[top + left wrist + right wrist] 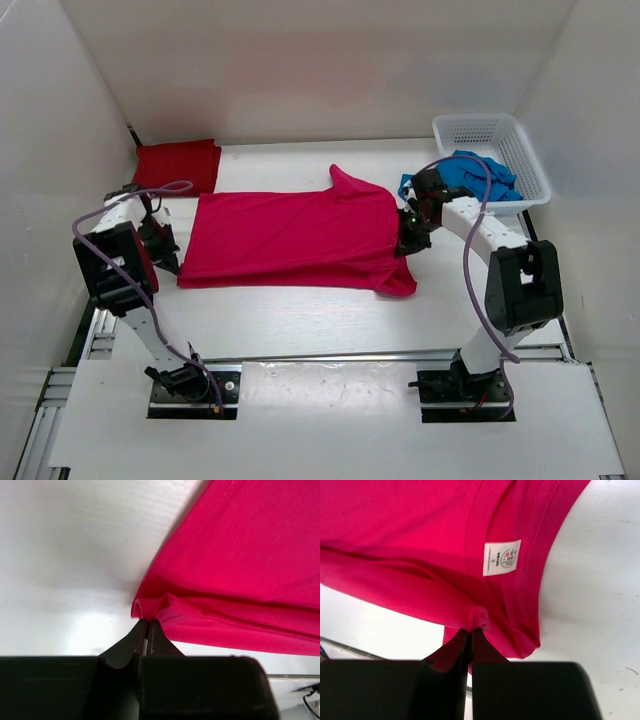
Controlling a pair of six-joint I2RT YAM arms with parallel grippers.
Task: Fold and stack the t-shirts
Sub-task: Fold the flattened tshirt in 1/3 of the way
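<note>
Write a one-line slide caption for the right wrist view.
Right gripper shut on a fold of the pink t-shirt, its white neck label showing, white table beyond.

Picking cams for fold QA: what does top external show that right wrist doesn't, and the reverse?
Top external only: the dark red t-shirt lying far left, the blue t-shirt bunched in the white mesh basket, and the left gripper at the pink t-shirt's left edge. Right wrist only: the white size label inside the collar, plus the neckline stitching. Both: the pink t-shirt spread on the white table, with the right gripper shut on a pinch of its fabric near the collar.
</note>
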